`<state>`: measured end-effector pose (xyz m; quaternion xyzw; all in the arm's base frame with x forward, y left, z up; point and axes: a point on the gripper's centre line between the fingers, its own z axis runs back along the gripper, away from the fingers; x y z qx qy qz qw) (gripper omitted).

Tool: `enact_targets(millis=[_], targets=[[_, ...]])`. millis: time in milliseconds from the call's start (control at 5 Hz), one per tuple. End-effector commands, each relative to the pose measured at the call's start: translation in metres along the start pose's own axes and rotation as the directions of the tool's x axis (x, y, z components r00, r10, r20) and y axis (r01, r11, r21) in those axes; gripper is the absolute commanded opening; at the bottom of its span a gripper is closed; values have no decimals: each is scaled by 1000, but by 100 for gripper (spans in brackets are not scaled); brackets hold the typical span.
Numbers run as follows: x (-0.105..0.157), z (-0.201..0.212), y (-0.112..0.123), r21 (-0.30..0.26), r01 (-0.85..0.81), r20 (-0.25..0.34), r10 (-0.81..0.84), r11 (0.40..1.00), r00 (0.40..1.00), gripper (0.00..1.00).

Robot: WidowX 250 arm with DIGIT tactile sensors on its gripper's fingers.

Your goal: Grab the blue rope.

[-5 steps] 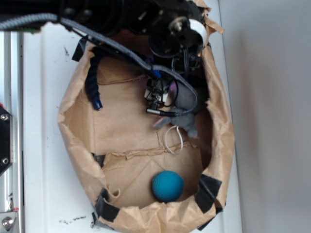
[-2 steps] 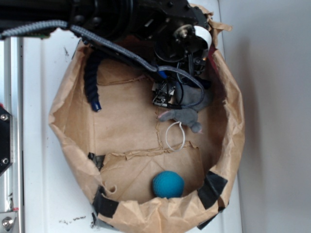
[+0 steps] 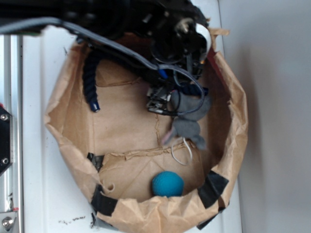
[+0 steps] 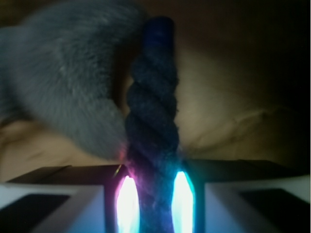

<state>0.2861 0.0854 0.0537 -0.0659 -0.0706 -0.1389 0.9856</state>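
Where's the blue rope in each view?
Exterior: the blue rope lies curved along the bag's upper-left wall; its other end runs under the arm, mostly hidden, toward the gripper.
Wrist: rope runs up the centre of the picture, pinched between the glowing pads, capped end at top.
Shared landmark: the grey mouse, beside the rope's gripped end, fills the upper left of the wrist view.

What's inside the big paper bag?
Inside the paper bag lie a blue rope, a grey stuffed mouse with a white cord, and a teal ball. The arm covers the top part, hiding the rope's middle.
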Motion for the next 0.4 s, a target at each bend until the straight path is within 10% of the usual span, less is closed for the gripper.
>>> enact_targets(millis=[0, 200], targets=[[-10, 91, -22, -33, -82, 96, 85, 996, 992, 0], [-15, 103, -35, -9, -75, 108, 76, 997, 991, 0]])
